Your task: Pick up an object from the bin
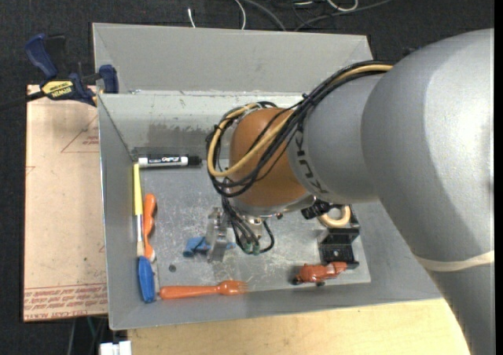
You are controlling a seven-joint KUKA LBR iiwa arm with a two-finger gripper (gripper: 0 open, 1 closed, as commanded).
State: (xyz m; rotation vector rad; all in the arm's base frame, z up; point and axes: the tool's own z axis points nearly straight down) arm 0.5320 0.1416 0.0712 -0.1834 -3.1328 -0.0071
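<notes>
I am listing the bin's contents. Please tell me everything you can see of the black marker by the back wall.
The marker is a slim black pen with a white label whose print is too small to read. It lies flat along the foot of the back wall of the bin, toward the view's left. Its left end seems to touch a yellow stick. The hand is apart from it.

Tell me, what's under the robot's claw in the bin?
A small blue piece lies on the bin floor, right beside the tip of the gripper. What sits directly beneath it, and beneath the orange wrist cover, is covered, so I cannot tell.
</notes>
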